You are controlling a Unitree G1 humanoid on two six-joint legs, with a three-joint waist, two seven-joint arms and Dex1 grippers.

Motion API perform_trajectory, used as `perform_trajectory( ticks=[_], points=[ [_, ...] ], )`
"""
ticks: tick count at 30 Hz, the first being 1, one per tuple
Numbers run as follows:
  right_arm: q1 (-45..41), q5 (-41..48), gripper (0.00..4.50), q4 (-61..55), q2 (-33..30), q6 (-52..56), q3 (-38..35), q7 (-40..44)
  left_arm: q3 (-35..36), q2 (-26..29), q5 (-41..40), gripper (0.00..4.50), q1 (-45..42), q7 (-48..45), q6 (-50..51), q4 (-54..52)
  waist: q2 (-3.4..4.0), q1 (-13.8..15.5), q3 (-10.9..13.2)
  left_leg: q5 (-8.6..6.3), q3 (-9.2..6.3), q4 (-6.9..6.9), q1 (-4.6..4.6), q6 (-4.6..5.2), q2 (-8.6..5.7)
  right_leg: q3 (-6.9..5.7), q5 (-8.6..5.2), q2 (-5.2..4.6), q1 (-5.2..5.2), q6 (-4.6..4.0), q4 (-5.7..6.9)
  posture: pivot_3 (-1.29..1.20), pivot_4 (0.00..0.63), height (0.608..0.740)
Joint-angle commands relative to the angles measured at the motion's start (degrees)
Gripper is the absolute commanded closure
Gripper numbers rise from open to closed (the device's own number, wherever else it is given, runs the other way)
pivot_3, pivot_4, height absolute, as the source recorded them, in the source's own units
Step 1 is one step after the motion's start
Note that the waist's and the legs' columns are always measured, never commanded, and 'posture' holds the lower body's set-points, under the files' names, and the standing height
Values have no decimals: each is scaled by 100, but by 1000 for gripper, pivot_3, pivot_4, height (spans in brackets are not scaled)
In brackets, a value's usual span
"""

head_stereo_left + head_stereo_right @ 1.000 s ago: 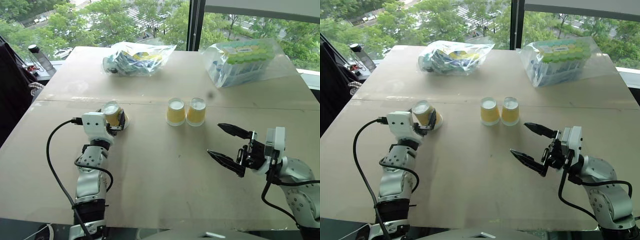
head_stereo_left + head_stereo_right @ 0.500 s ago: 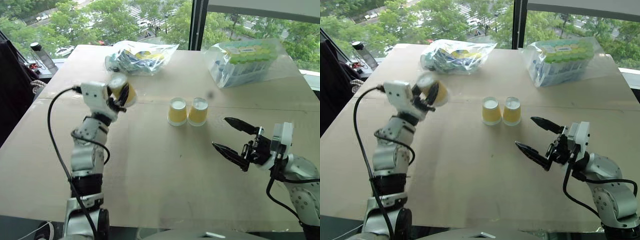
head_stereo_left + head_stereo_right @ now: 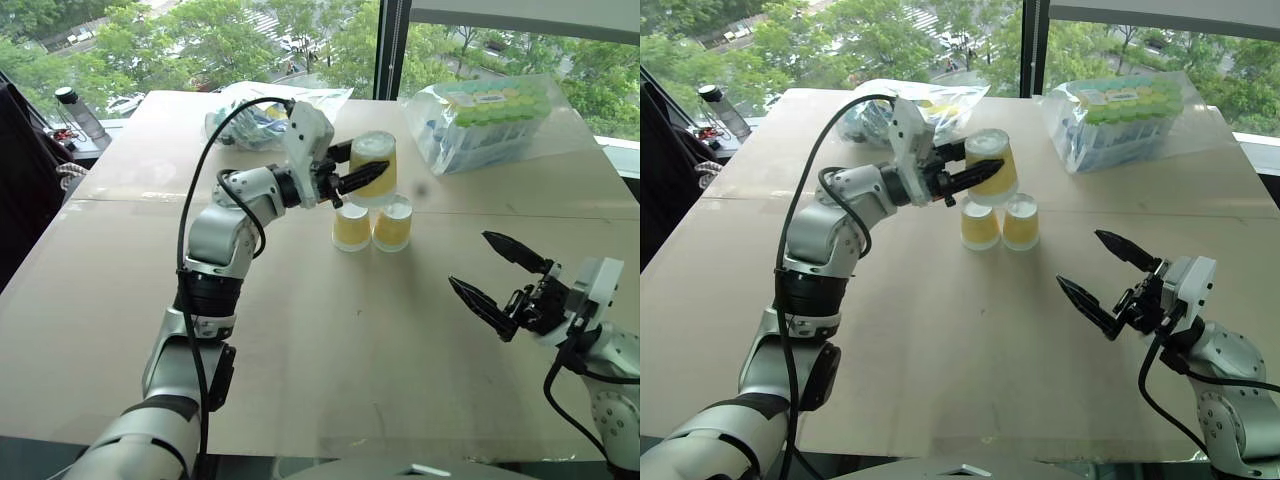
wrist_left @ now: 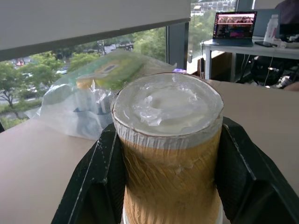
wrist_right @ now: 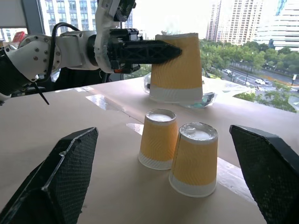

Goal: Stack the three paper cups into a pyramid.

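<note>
Nearest to us, our right tool [image 3: 497, 287] hangs above the bench's [image 3: 330, 340] near right part, its two black fingers spread wide with nothing between them, pointing toward the middle of the bench.

Further in, around the bench's middle, we see two small tapered yellow-orange paper cups standing upside down, white bottoms up, side by side and touching: the left cup [image 3: 351, 226] and the right cup [image 3: 393, 222]. They sit just in front of the seam that runs across the bench.

Directly above and slightly behind that pair, our left tool [image 3: 362, 176] is clamped on the third yellow-orange paper cup [image 3: 372, 168], one black finger on each side of its wall. This held cup is also inverted and roughly upright, and it hangs in the air over the pair, its rim close above their tops; in the right wrist view a gap shows beneath it.

Toward the far edge lie two clear plastic bags of packaged goods: one [image 3: 250, 118] near the far left side, one with green-topped contents [image 3: 495, 118] at the far right corner.
</note>
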Motion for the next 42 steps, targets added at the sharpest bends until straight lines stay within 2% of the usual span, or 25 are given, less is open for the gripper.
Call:
perform_trajectory(
  ticks=[1, 11, 22, 24, 25, 26, 27, 31, 39, 42],
  points=[
    [14, 41, 0, -119, 93, -216, -220, -161, -85, 6, 208, 2561, -160, -203, -305, 163, 1, -1, 0, 1, 1, 0, 0, -2, 0, 1, 0, 0, 0, 0, 0, 0, 150, 740],
    [42, 158, 0, -293, 180, -270, -171, -299, -93, -399, 598, 2561, -121, -28, -973, 721, 0, 12, 3, 0, 0, 1, -6, 0, -1, 2, 0, -2, -1, 0, -4, 0, 150, 740],
    [136, 271, 0, -340, 149, -256, -184, -260, -57, -521, 643, 2561, -136, -63, -1082, 922, 0, 13, 3, 0, -1, 2, -4, 1, -1, 1, 0, -2, -1, 0, -2, 0, 150, 740],
    [176, 297, 0, -355, 144, -265, -198, -246, -31, -527, 603, 1511, -113, -68, -1037, 880, 0, 12, 3, 0, -1, 2, -4, 2, -1, 1, 0, -1, -1, 0, -2, 0, 150, 740],
    [196, 307, 0, -363, 141, -272, -208, -239, -25, -523, 601, 1351, -104, -71, -1030, 857, 0, 13, 3, 0, -1, 2, -4, 2, -1, 1, 0, -1, -1, 0, -1, 0, 150, 740],
    [228, 312, 0, -372, 141, -284, -219, -228, -8, -517, 592, 670, -90, -58, -1019, 822, 0, 13, 3, -1, -1, 2, -4, 2, -1, 1, 0, -1, -1, 0, -1, 0, 150, 740],
    [262, 316, 0, -384, 144, -296, -223, -217, 14, -492, 589, 193, -71, -50, -1013, 775, 0, 14, 3, -1, -1, 2, -4, 2, -1, 1, 0, -1, -1, 0, -1, 0, 150, 740],
    [384, 344, 0, -409, 131, -330, -261, -166, 145, -289, 440, 86, 26, -133, -876, 348, 1, 0, 4, 0, -1, 2, -4, 2, -1, 2, 0, -1, -1, 0, -2, 0, 150, 740],
    [626, 407, 0, -161, -119, -313, -480, 122, 556, 350, -494, 86, 673, -338, 226, -1535, 3, 4, 5, 7, -1, 2, -3, -11, 3, 25, 0, -8, -2, 0, -2, 0, 150, 740],
    [820, 215, 0, 192, -235, -391, -542, 371, 896, 831, -913, 86, 1531, -262, 863, -2448, 7, 2, 4, 0, 1, 1, 3, 0, 3, 33, 0, -8, 0, 0, 2, 0, 150, 740]
  ],
)
